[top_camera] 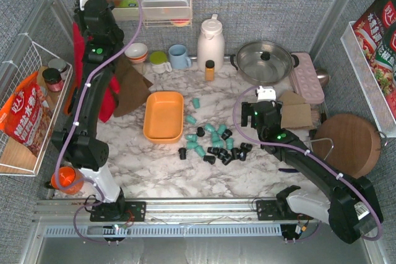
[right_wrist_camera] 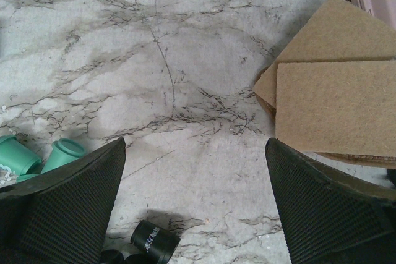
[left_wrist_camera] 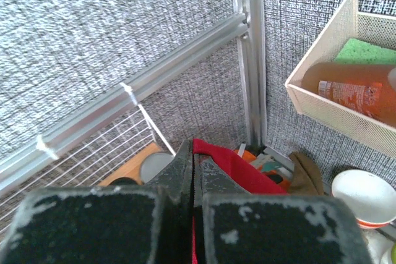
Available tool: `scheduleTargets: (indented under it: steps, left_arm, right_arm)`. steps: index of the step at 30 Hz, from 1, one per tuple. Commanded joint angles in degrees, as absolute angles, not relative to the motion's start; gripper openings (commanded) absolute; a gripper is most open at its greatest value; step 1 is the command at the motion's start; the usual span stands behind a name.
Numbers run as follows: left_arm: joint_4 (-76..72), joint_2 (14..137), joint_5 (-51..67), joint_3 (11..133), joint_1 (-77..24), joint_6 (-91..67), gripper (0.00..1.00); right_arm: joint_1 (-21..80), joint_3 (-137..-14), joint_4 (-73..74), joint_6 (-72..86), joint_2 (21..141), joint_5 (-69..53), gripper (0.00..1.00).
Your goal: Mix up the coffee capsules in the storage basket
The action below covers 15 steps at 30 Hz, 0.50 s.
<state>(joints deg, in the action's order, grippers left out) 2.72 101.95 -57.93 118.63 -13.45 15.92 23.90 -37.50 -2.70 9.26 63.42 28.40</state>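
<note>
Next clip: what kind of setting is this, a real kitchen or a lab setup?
Probably a staged kitchen counter inside a test cell: a marble-look top with a white jug, a lidded pot and a blue mug, but walled by grey fabric panels on metal rails.

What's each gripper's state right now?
Left gripper: closed, holding the red cloth.
Right gripper: open, empty.
</note>
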Motion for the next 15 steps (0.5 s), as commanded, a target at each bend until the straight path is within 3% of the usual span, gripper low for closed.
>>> scheduleTargets:
  steps: [1,10,15]
  left_arm:
    - [2.9,105.1,-52.1,120.2,-10.0,10.7,0.0]
    - [8.2,113.5,-50.5,122.1,-4.2,2.8,0.0]
    - [7.1,114.7,-51.2,112.5,-3.7,-0.1,0.0]
  right_arm:
    - [23.9,-37.9,-3.8,9.8,63.6,28.7,0.99]
    - [23.8,-38.1,-3.9,9.4,64.7,28.9,0.99]
    - [23.9,-38.4,-3.9,9.2,65.8,29.0,0.99]
